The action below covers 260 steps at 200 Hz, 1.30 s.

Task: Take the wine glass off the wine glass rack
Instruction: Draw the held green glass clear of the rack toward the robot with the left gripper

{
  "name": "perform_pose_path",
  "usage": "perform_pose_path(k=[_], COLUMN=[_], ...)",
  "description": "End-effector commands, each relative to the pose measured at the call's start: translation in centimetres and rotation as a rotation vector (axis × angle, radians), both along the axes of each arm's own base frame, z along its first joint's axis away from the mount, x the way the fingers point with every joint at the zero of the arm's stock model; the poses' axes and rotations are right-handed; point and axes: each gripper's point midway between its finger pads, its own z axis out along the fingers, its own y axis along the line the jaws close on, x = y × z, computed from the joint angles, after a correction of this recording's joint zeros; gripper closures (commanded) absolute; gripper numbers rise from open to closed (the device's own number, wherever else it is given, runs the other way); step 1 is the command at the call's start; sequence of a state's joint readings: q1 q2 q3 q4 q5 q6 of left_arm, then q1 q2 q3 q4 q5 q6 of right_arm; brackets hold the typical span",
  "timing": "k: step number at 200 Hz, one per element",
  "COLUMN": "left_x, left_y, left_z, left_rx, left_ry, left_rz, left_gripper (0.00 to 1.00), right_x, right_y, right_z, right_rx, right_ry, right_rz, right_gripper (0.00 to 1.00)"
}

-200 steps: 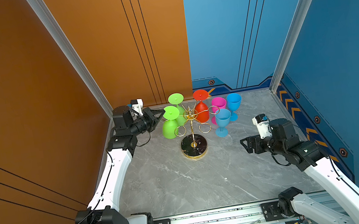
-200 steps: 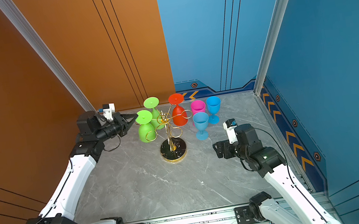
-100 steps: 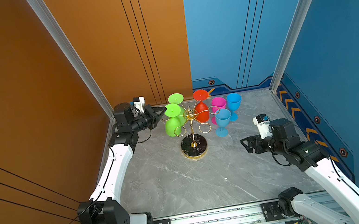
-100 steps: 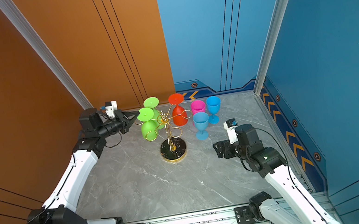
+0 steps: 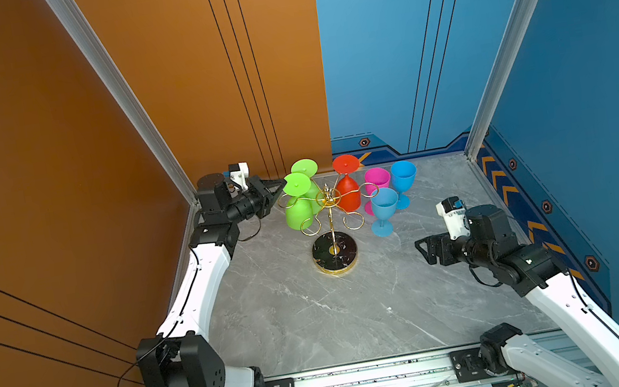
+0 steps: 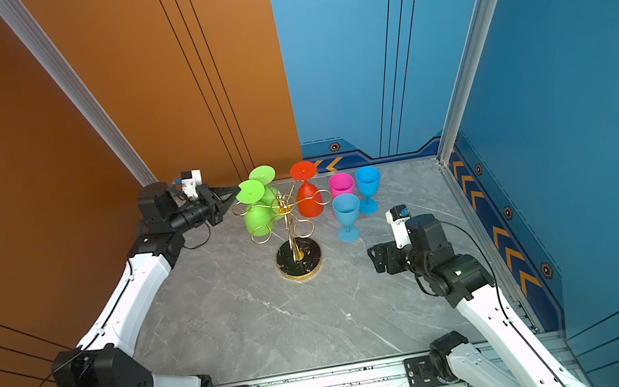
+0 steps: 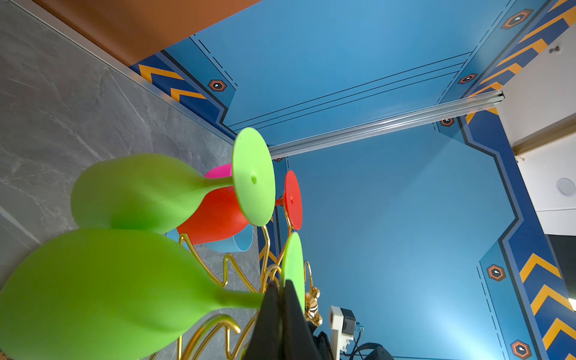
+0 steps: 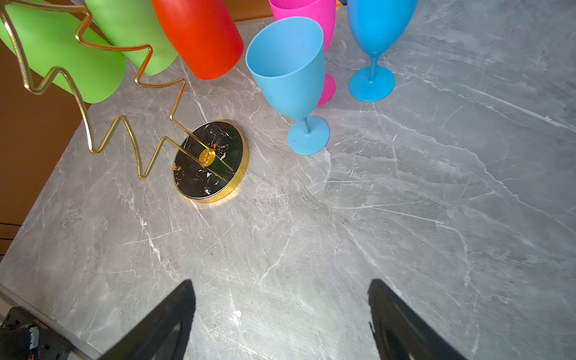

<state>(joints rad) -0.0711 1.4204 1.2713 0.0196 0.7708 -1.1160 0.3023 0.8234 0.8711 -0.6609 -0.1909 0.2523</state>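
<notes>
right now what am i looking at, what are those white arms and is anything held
Two robot arms work at a grey table. Two pictures look down from overhead; two come from wrist cameras. The gold wine glass rack holds a red glass, a back green glass and a front green wine glass upside down; a pink glass, a back blue glass and a front blue glass stand beside it. The left gripper is shut on the front green wine glass's foot. The right gripper is open above the table, holding nothing.
</notes>
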Motion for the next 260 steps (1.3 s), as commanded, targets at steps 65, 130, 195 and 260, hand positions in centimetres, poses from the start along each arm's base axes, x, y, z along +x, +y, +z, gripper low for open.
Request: perform_pose_path(k=[65, 130, 195, 260], left_x=[1.1, 0.8, -0.7, -3.1], left_y=[2.0, 3.9, 6.6, 9.6], left_z=[1.5, 0.8, 0.3, -0.5], left_rx=[0.006, 0.051, 0.171, 0.228], left_ry=[-0.067, -0.060, -0.042, -0.017], left_rz=[0.067, 0.130, 0.240, 0.355], left_gripper=[1.00, 1.00, 1.00, 1.00], right_x=[0.1, 0.1, 0.1, 0.1], right_y=[0.0, 0.1, 0.1, 0.1], right_z=[0.0, -0.1, -0.2, -0.3], right_rx=[0.019, 0.023, 0.024, 0.025], right_ry=[-0.007, -0.004, -0.003, -0.001], right_rz=[-0.013, -0.009, -0.010, -0.008], right_gripper=[0.12, 0.12, 0.12, 0.11])
